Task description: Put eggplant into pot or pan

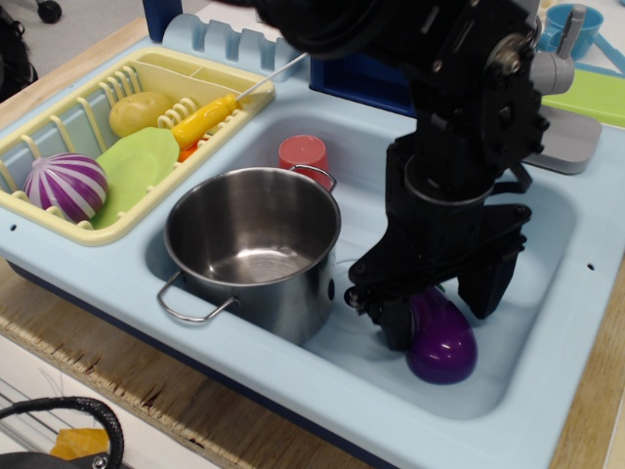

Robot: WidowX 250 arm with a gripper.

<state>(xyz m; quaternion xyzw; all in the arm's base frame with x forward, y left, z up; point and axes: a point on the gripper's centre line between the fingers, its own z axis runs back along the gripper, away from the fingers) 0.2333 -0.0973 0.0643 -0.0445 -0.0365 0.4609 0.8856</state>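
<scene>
The glossy purple eggplant (444, 344) lies on the floor of the light blue toy sink (547, 293), at the front right. Its stem end is hidden behind my gripper. My black gripper (441, 305) is lowered over it, open, with one finger (395, 318) at its left and the other finger (485, 283) at its right. The fingers straddle the eggplant's upper part; I cannot tell whether they touch it. The shiny steel pot (254, 244) stands empty in the left part of the sink, to the left of the eggplant.
A small red cup (304, 154) stands behind the pot. A yellow dish rack (29, 210) at the left holds a striped purple onion (65, 186), a green plate (137, 166), a potato (140, 112) and a yellow-handled knife (210, 117). Wooden table edge runs along the front.
</scene>
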